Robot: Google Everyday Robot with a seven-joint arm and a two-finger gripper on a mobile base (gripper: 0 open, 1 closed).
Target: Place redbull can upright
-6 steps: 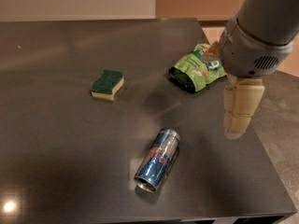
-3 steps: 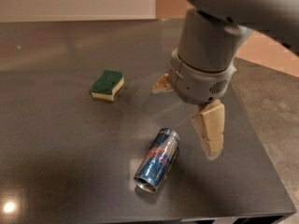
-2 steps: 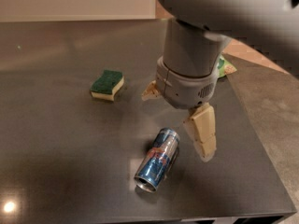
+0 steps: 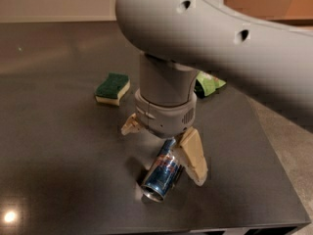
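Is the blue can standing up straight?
No, the redbull can is lying on its side on the dark table, with the open gripper right over its far end.

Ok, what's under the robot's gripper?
The redbull can lies on its side on the table, right below the open gripper. Its near end shows; its far end is covered by the gripper.

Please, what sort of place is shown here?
Probably a kitchen or break area, though not certain: a dark counter holds a sponge, a drink can on its side and a green bag. The open claw hangs over the can's far end.
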